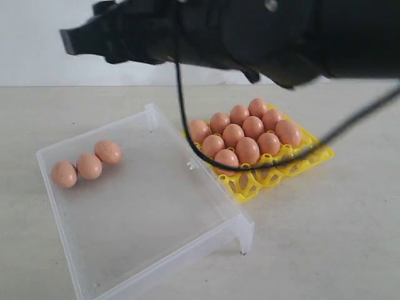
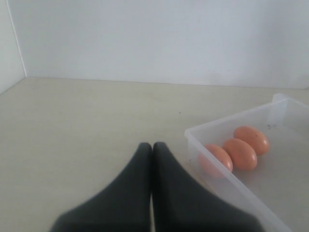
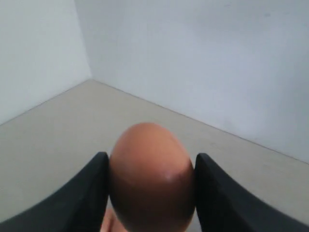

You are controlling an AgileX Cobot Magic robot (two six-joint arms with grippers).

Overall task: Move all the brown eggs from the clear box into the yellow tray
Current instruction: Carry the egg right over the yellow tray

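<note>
My right gripper (image 3: 150, 162) is shut on a brown egg (image 3: 150, 183) that fills the space between its black fingers (image 3: 91, 188). A sliver of another egg (image 3: 108, 223) shows just under it. Three brown eggs (image 1: 89, 165) lie in a row at the far left corner of the clear box (image 1: 156, 244); the left wrist view shows them (image 2: 241, 152) too. The yellow tray (image 1: 250, 184) to the right of the box holds several eggs (image 1: 247, 134). My left gripper (image 2: 152, 145) is shut and empty over bare table beside the box wall (image 2: 227, 186).
A dark, blurred arm (image 1: 262, 31) crosses the top of the exterior view, and its black cable (image 1: 187, 134) hangs in a loop in front of the tray. A white wall stands behind the beige table (image 1: 350, 237).
</note>
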